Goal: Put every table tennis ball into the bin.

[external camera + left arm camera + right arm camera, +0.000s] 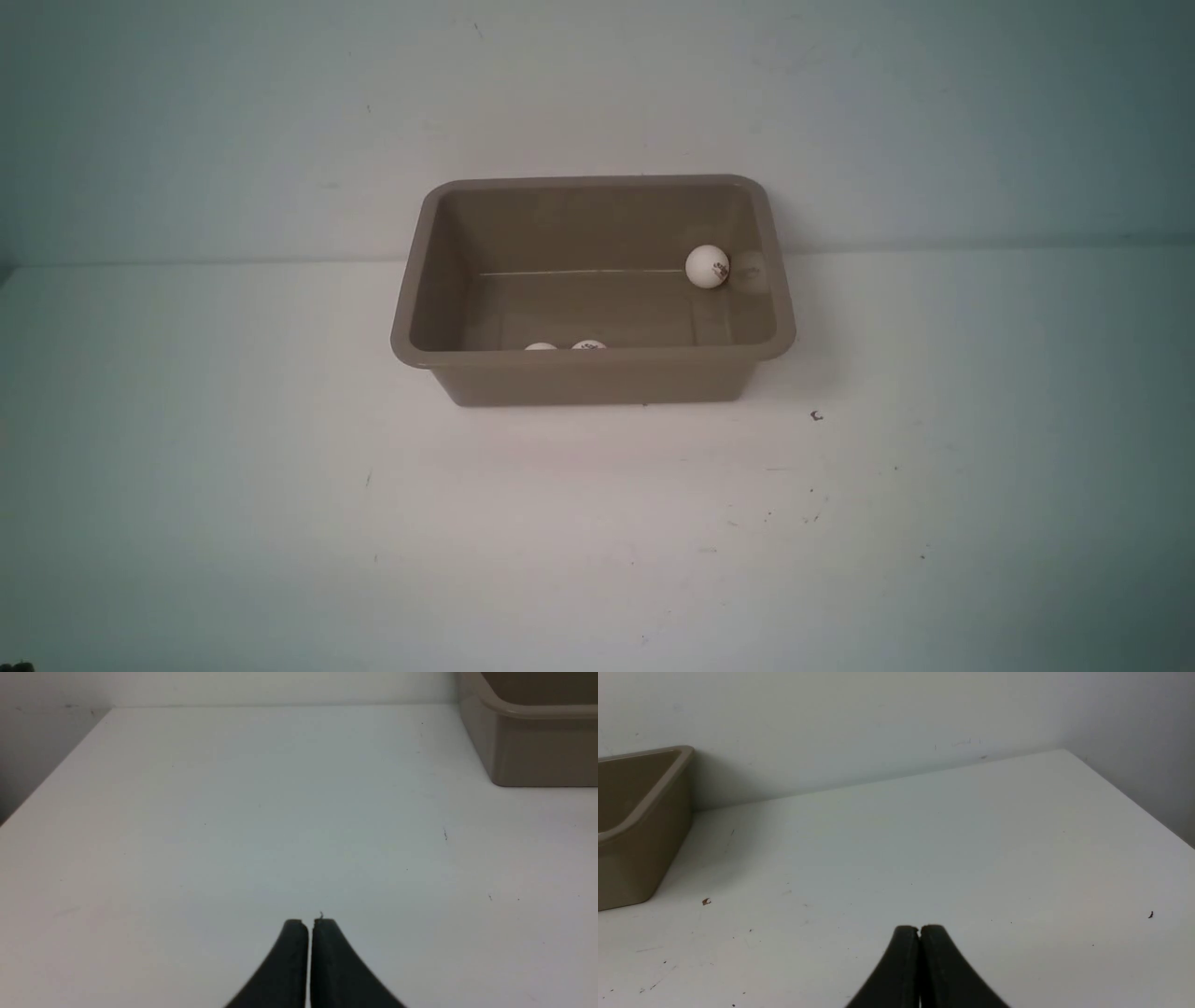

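Brown bin [597, 378], three white balls [707, 266] inside

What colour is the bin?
Taupe-brown all over; the bin shows best in the front view.

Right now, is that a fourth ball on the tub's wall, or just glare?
Front view: the pale smudge beside the ball is its reflection in the bin's glossy wall; corners look dim. Wrist views: soft, slightly blurred, with each tool dark.

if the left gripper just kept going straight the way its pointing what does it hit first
Probably nothing on the table: the shut left gripper points along bare tabletop toward the back wall. The bin sits off to one side of that line, though depth is hard to judge.
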You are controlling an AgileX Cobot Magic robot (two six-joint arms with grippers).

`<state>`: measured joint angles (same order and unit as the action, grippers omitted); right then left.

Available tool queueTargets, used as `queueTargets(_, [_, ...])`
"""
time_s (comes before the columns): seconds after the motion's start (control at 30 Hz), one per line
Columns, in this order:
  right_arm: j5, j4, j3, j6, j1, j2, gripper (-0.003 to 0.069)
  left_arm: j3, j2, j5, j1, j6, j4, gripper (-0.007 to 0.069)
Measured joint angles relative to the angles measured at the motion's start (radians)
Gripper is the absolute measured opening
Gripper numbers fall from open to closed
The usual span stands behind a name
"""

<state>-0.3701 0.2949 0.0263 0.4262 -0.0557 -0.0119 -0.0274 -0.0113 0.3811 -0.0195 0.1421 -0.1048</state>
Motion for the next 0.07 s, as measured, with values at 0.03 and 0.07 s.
queueTargets(0.03, [0.000, 0.000, 0.000, 0.000, 0.000, 0.000, -0.0018, 0.000, 0.000, 0.000, 0.000, 0.000, 0.000, -0.0004])
queueTargets(0.07, [0.000, 0.000, 0.000, 0.000, 0.000, 0.000, -0.0018, 0.000, 0.000, 0.000, 0.000, 0.000, 0.000, -0.0004])
